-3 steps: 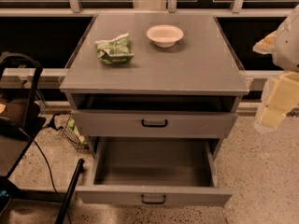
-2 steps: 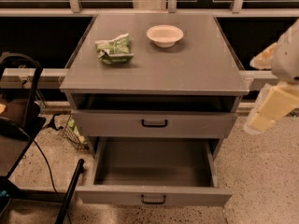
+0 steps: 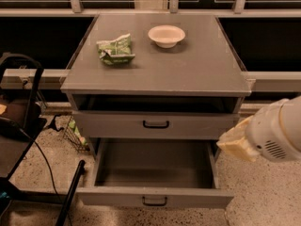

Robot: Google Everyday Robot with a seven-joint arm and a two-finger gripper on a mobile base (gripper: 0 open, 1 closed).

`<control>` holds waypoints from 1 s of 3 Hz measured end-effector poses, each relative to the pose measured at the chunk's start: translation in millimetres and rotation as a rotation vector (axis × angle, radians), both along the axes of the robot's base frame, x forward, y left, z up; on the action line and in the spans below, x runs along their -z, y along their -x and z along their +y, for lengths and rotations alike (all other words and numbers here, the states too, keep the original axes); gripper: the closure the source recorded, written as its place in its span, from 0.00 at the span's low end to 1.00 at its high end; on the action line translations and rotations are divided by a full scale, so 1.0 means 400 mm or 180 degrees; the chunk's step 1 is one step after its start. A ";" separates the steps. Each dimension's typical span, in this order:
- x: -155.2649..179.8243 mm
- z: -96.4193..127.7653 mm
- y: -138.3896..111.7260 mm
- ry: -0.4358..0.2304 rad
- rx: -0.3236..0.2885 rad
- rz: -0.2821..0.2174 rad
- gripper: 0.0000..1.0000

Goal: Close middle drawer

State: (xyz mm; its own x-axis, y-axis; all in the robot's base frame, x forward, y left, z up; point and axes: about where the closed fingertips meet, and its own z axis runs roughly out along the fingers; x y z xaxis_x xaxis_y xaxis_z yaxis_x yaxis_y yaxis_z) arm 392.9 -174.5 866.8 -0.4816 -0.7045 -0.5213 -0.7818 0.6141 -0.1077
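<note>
The middle drawer [image 3: 155, 197] is pulled far out of the grey cabinet [image 3: 155, 74]. Its flat grey front with a small black bar handle [image 3: 154, 201] faces me, and its deep inside is empty. Above it the uppermost drawer [image 3: 155, 125], with its own black handle, stands only slightly out. The lowest drawer is hidden under the open one. My gripper [image 3: 233, 143], cream-coloured at the end of a white arm [image 3: 277, 135], hovers at the right, just outside the open drawer's right wall and above its front corner.
On the cabinet top lie a green snack bag [image 3: 115, 49] and a white bowl [image 3: 166, 35]. A black chair or cart frame with cables [image 3: 21, 126] stands at the left. A wire basket [image 3: 75, 134] sits by the cabinet's lower left. The floor is speckled.
My arm has come down and to the left, from beside the cabinet top's right edge to the right side of the open middle drawer. The drawers have not moved.
</note>
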 end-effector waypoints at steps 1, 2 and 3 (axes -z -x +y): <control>0.020 -0.004 -0.023 -0.0021 0.0095 -0.0125 0.95; 0.017 -0.003 -0.025 -0.0022 0.0093 -0.0133 1.00; 0.044 0.001 -0.014 -0.0140 0.0182 -0.0033 1.00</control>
